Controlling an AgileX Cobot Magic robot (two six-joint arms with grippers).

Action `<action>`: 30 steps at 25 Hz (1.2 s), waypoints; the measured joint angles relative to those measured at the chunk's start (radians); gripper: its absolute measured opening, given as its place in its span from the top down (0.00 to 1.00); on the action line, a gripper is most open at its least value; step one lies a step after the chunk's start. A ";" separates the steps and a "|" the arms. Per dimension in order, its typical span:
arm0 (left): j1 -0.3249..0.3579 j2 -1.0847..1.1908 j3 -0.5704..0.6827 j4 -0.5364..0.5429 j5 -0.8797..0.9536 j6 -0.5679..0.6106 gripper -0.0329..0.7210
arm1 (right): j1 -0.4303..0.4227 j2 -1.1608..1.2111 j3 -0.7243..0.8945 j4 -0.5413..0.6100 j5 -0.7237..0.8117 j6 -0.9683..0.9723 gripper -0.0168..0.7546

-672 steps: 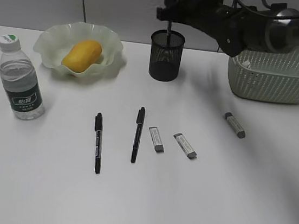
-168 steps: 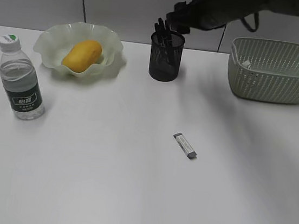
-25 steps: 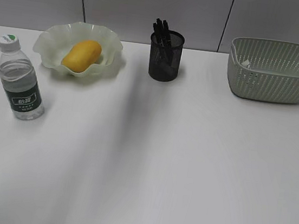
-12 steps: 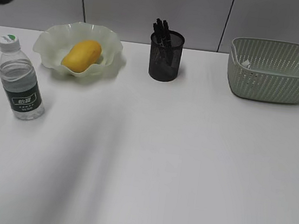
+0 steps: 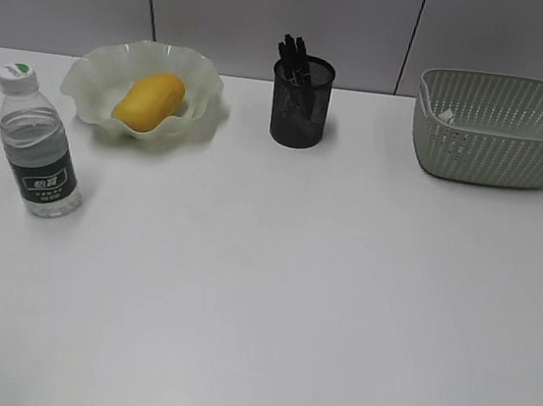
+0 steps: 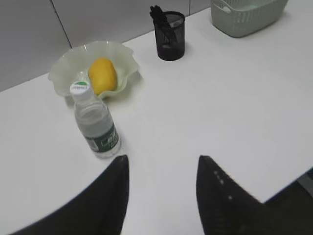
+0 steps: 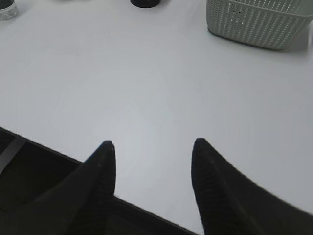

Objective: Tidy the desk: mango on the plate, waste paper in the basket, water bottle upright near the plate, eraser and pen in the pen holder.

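Observation:
The mango (image 5: 149, 100) lies in the pale green wavy plate (image 5: 200, 77) at the back left of the desk (image 5: 272, 282). The water bottle (image 5: 39, 144) stands upright in front of the plate. The black mesh pen holder (image 5: 301, 103) holds pens (image 5: 292, 52). A bit of white waste paper (image 5: 446, 115) shows inside the basket (image 5: 503, 132). No eraser is visible. No gripper shows in the exterior view. My left gripper (image 6: 162, 157) is open and empty, high above the middle of the desk. My right gripper (image 7: 152, 143) is open and empty above the desk's front edge.
A grey panelled wall runs behind the desk. The left wrist view also shows the plate (image 6: 61, 78), mango (image 6: 102, 74), pen holder (image 6: 169, 36) and basket (image 6: 244, 17). The right wrist view shows the basket (image 7: 259, 22) and the dark drop past the desk edge (image 7: 29, 166).
The dark arm and cables at the upper left of the exterior view have left the frame, and their shadow is gone. The erasers seen earlier are no longer on the desk.

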 joint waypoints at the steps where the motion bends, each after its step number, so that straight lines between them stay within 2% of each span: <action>1: 0.000 -0.056 0.011 -0.009 0.046 0.010 0.50 | 0.000 0.000 0.000 0.000 0.000 0.000 0.46; 6: 0.000 -0.327 0.138 -0.074 0.119 0.019 0.50 | 0.000 0.000 0.000 0.000 0.000 0.000 0.46; 10: 0.000 -0.365 0.209 -0.113 0.122 0.020 0.51 | 0.000 0.000 0.001 0.000 -0.001 0.000 0.46; 17: 0.000 -0.370 0.222 -0.054 0.114 -0.079 0.54 | 0.000 0.000 0.001 -0.012 -0.002 0.000 0.46; 24: 0.000 -0.370 0.222 -0.048 0.114 -0.091 0.56 | 0.000 0.000 0.001 -0.019 -0.002 0.000 0.46; 30: 0.005 -0.370 0.222 -0.048 0.114 -0.093 0.63 | -0.002 0.000 0.002 -0.017 -0.002 -0.001 0.46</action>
